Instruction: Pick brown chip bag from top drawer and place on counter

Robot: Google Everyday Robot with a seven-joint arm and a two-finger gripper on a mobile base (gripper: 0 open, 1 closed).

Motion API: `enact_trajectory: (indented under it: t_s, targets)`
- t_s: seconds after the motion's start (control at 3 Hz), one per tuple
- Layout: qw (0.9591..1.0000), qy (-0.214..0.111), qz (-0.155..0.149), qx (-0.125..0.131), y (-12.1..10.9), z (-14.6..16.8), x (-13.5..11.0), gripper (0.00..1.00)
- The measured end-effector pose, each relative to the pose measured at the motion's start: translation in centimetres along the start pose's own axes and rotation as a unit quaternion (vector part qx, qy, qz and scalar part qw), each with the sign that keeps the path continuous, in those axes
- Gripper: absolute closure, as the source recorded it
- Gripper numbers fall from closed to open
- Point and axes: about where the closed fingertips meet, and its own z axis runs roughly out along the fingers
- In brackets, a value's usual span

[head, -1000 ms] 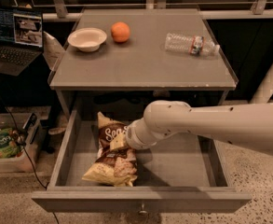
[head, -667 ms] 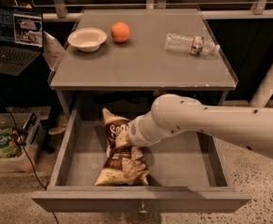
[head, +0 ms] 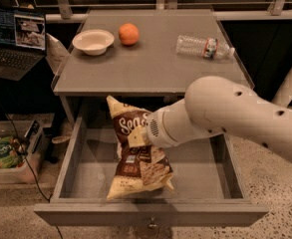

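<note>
Gripper (head: 137,136), reaching in from 3 o'clock on the white arm (head: 235,116), was clamped on the brown chip bag (head: 141,171) at its middle. The bag hung upright over the open top drawer (head: 85,214), most of it toward 6 o'clock of the fingers, its top corner at 11 o'clock overlapping the counter (head: 155,63) edge. On the counter toward 12 o'clock sat a bowl (head: 92,41), an orange (head: 128,34) and a lying plastic bottle (head: 203,47).

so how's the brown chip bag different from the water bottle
The brown chip bag hangs upright over the open top drawer, gripped by the hand; the water bottle lies on its side on the counter. The bag is opaque dark brown; the bottle is clear plastic. Both look crinkled.
</note>
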Motion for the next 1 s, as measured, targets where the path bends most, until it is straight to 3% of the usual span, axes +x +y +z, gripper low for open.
enact_trajectory:
  t_s: [0.33,1.0]
  targets:
    - [0.9985,-0.027,-0.046,0.015,3.36,-5.07,-2.45,1.00]
    - [0.9986,-0.037,-0.034,0.019,3.48,-5.58,-2.57,1.00]
